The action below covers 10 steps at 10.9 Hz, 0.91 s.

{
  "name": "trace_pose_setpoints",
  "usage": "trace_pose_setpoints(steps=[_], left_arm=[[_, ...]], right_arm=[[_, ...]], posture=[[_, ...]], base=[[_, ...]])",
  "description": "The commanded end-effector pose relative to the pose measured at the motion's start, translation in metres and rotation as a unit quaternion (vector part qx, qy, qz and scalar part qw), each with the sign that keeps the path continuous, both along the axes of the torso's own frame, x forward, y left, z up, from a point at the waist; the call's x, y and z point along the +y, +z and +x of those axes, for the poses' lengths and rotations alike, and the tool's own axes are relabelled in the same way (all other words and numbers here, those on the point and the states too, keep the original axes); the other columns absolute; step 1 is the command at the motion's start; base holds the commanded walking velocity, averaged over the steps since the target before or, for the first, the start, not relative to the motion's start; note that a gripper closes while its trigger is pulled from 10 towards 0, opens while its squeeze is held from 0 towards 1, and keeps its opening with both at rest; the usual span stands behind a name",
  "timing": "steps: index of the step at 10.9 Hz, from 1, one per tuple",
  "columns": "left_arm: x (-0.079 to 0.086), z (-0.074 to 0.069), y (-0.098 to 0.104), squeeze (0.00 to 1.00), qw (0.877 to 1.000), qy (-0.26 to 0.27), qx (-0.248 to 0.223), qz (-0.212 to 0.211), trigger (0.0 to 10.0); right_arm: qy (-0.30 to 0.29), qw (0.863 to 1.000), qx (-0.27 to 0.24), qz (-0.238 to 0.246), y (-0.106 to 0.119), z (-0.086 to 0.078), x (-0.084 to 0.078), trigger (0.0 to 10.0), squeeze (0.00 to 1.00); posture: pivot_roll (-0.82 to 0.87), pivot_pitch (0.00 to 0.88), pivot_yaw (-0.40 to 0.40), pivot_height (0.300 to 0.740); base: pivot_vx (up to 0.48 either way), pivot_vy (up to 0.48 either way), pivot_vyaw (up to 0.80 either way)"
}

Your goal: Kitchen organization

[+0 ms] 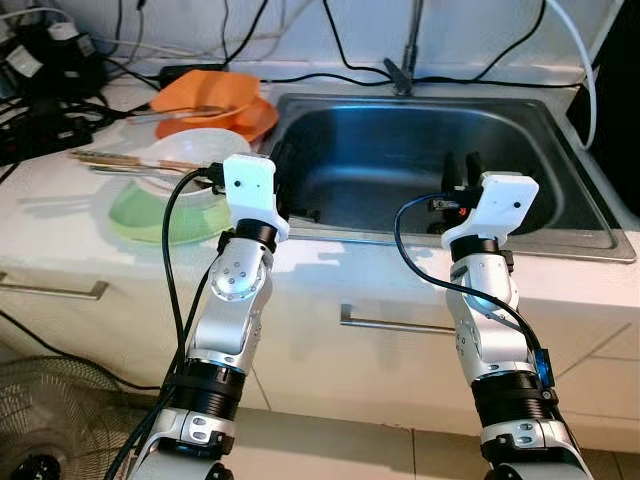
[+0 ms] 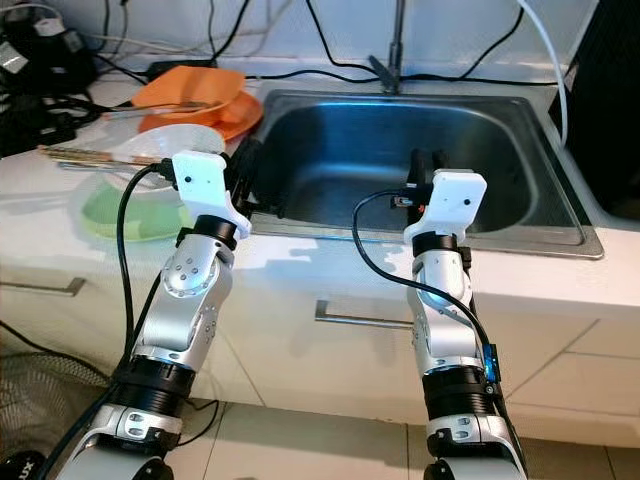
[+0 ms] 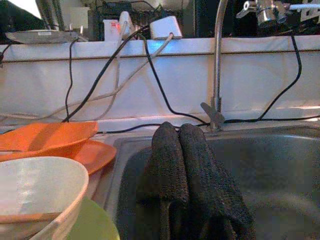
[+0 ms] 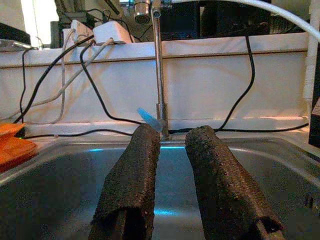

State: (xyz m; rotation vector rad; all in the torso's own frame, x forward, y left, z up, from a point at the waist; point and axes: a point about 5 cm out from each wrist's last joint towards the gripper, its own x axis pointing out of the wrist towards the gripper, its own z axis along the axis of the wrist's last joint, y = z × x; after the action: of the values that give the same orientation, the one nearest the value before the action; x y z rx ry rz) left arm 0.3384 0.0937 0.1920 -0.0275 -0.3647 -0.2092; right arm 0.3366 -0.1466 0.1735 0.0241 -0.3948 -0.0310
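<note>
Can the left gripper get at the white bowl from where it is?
Probably yes. The left gripper, fingers shut, sits at the sink's front left corner, right beside the white bowl; chopsticks lie across the bowl.

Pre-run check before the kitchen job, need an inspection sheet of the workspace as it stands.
Surface: white counter with steel sink; basin holds nothing seen.
Job's things: orange dishes, white bowl, green plate stacked left of the sink; chopsticks across them.
Clutter: black power adapters and tangled cables on the counter's back left corner.
Grippers: left hand shut, at the sink's left rim; right hand open over the basin, empty.
Cables: black cables along the back wall.
Surroundings: faucet, drawer handles, fan on the floor.
</note>
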Motion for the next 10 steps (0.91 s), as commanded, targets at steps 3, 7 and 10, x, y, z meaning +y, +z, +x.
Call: trace_pose_setpoints(steps=[3, 7, 10], left_arm=[[-0.0018, 0.0019, 0.0048, 0.0, 1.0, -0.002, -0.006, 0.003, 10.0], [0.0003, 0.0022, 0.0058, 0.0, 1.0, 0.004, -0.008, 0.001, 10.0], [0.0019, 0.0015, 0.0052, 0.0, 1.0, 0.007, -0.007, 0.002, 10.0]], right_arm=[[0.004, 1.0, 0.0, -0.001, -0.0011, -0.0005, 0.0043, 10.0, 0.0], [0.004, 1.0, -0.004, -0.001, 0.0007, 0.0016, 0.0045, 10.0, 0.0], [0.006, 1.0, 0.0, 0.0, 0.0001, 0.0023, 0.0055, 10.0, 0.0]], posture=[[0.05, 0.0, 0.072, 0.74], [0.07, 0.0, 0.068, 0.74], [0.07, 0.0, 0.066, 0.74]], base=[[0.265, 0.0, 0.0], [0.31, 0.0, 0.0], [0.315, 0.0, -0.46]])
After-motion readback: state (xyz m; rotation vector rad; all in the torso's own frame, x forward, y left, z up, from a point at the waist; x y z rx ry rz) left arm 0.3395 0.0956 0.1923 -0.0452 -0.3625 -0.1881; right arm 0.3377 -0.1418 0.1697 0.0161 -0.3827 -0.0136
